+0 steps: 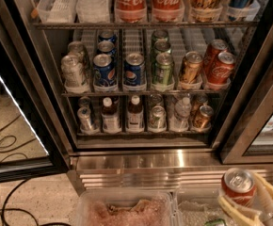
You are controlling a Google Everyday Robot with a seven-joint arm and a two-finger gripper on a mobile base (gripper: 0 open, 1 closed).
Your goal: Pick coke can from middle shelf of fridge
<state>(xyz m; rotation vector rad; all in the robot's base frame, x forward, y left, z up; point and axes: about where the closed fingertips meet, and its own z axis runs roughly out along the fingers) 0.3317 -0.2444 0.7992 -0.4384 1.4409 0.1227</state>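
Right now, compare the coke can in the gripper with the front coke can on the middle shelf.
The held coke can sits clamped in the gripper at bottom right, outside the fridge; the shelf coke can stands free in the rightmost lane of the middle shelf. The held coke can shows mostly its silver top; the shelf coke can shows mostly its side. Both are small red cans with white script.

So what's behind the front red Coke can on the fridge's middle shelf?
A second red Coca-Cola can, its lower part covered by the front can. The pale hand, bottom right, grips another small red aluminium soda can.
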